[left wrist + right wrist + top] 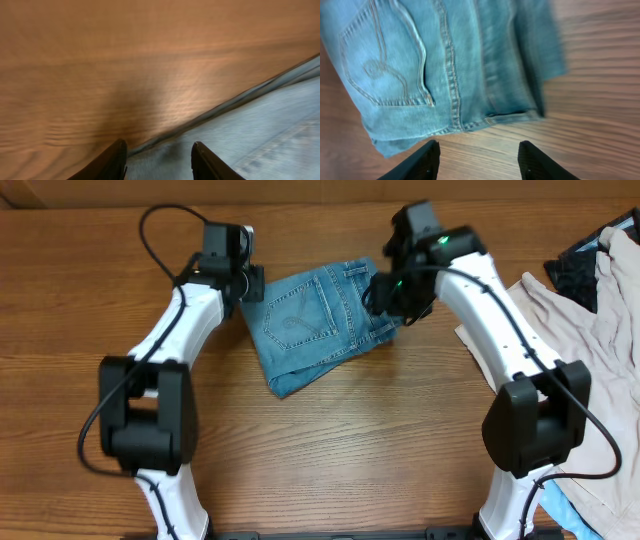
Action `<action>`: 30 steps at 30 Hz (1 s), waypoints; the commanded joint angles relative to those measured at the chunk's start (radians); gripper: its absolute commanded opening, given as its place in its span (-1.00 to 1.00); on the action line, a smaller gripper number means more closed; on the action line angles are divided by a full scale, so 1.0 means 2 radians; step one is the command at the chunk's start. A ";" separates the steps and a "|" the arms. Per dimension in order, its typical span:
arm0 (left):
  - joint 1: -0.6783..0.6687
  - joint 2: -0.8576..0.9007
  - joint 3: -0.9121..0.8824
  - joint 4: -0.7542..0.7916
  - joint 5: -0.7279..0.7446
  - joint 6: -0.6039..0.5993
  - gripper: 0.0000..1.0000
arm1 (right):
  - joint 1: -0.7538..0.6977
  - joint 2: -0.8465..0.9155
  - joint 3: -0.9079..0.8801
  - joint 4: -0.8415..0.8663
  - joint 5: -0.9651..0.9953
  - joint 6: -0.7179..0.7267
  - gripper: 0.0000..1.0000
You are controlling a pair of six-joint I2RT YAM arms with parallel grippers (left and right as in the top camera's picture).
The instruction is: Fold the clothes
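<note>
The jeans [318, 325] were found folded into a compact, slightly skewed bundle at the far centre of the table [330, 450], with one back pocket [298, 310] turned upward. The left gripper [246, 284] was held at the bundle's far left edge and the right gripper [388, 292] at its right edge. Both were seen spread apart in their wrist views, with nothing pinched between them. A heap of other garments [590, 300] was lying well apart at the right of the table.

The fold was judged to be almost finished, with only squaring up left to do. For that to be done well, the denim should be touched lightly. Any nudge should be applied to both edges together so that the layers are not dragged apart. The lower layer peeking out at the near left corner should be eased into line, not pulled.

The bundle's whole outline and the places of both arms were revealed only by the overhead view. The curved pocket stitching, the seams [451, 75] and the stacked layers near the fingers [422, 162] were shown most closely by the right wrist view. In the blurred left wrist view, only a denim edge [225, 107] against bare wood was given, just beyond the fingertips.
</note>
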 commanded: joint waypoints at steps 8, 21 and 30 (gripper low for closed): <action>0.017 0.068 0.036 -0.094 -0.002 0.013 -0.14 | 0.030 0.014 -0.166 0.165 -0.026 0.001 0.11; 0.012 0.077 0.010 -0.362 0.057 -0.036 -0.78 | -0.014 0.024 -0.187 0.333 0.137 -0.011 0.11; 0.004 0.005 0.007 -0.374 0.068 -0.034 -0.91 | -0.023 0.024 -0.186 0.333 0.135 -0.014 0.22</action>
